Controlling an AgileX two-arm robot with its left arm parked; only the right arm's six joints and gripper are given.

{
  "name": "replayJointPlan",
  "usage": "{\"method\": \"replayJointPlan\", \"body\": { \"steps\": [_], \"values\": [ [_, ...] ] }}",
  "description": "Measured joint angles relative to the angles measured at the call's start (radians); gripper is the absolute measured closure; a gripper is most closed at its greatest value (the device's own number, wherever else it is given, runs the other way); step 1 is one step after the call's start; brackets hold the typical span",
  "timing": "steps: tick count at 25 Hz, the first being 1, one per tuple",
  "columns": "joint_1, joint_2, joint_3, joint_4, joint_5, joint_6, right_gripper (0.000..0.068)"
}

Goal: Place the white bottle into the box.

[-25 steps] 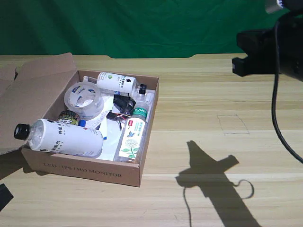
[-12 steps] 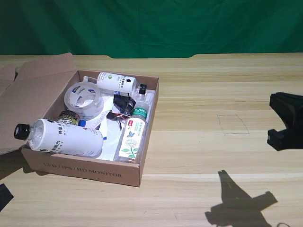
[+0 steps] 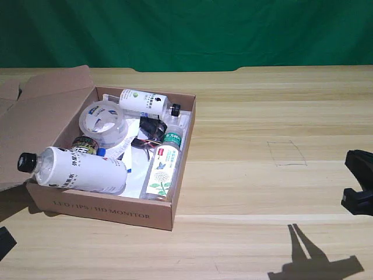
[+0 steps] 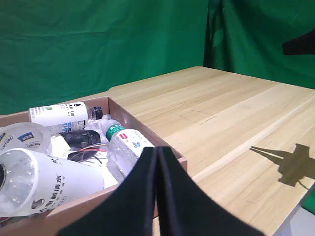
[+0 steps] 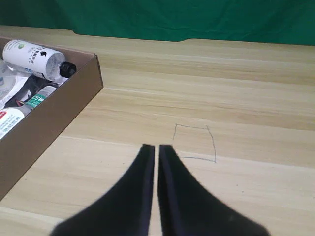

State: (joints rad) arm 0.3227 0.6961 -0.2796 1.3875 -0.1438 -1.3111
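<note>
white bottle (image 3: 76,170) already lies in the box (image 3: 105,211). it looks light, stiff, slick plastic; if you regrip, take mid-body. right gripper (image 5: 156,150) clenched, empty.

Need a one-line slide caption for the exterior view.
White bottle lies in the box among other items; right gripper sits at the exterior view's right edge.

1. The box (image 3: 111,211), front wall: faint print ending "HD MONITOR"; the letters before it are unclear.
2. The white bottle (image 3: 78,170), lying above that wall: dark printed characters, too small to make out.
3. Remaining labels inside the box: not legible.
</note>
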Motion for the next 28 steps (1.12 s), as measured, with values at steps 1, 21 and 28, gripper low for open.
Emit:
{"method": "replayJointPlan", "body": {
  "steps": [1, 21, 28],
  "values": [
    [0.0, 0.0, 0.0, 0.031, -0.001, 0.0, 0.068],
    [-0.018, -0.084, 0.043, 0.274, -0.023, -0.003, 0.068],
    [-0.341, -0.356, 0.213, 0.027, 0.156, -0.044, 0.068]
  ]
}}
